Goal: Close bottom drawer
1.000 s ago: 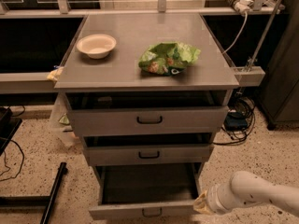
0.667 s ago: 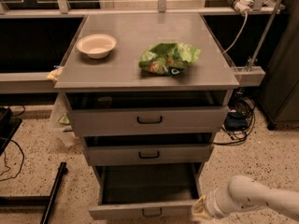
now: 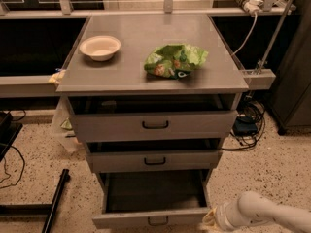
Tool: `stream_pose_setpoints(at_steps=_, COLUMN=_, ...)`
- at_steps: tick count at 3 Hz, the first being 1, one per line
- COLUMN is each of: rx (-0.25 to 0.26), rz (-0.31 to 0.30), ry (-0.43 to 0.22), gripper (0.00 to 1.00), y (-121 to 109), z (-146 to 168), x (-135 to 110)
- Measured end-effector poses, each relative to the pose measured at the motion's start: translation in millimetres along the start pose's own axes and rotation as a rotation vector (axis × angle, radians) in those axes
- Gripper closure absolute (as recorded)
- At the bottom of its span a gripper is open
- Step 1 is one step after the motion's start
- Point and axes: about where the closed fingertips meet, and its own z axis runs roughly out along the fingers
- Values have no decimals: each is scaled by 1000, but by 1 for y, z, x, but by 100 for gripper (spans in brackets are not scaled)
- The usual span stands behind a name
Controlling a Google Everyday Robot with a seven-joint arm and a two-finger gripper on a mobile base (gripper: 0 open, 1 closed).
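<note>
The bottom drawer (image 3: 151, 219) is a grey metal drawer with a slim front panel and a small dark loop handle (image 3: 157, 221). It stands pulled far out at the foot of the cabinet, its inside dark and empty. My gripper (image 3: 210, 220) is at the lower right on a white arm (image 3: 265, 212), right beside the drawer front's right end. Its tip is at the bottom edge of the camera view and mostly hidden.
Two wider grey drawers (image 3: 154, 125) (image 3: 154, 160) above stand slightly open. A white bowl (image 3: 100, 47) and a green chip bag (image 3: 174, 60) lie on the cabinet top. A black bar (image 3: 54, 201) lies on the floor at left; cables (image 3: 248, 125) lie at right.
The arm has shifted slightly left and down toward the drawer front's right end. The drawers have not moved.
</note>
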Motion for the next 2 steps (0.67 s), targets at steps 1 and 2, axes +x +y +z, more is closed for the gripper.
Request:
stream_pose_setpoints(at_steps=1, rx=-15, rz=-60, ry=-53, gripper=100, y=-6, z=61, x=22)
stream_pose_setpoints(at_steps=2, rx=-11, rz=-39, ry=-70, gripper=100, y=-5, z=93, x=39)
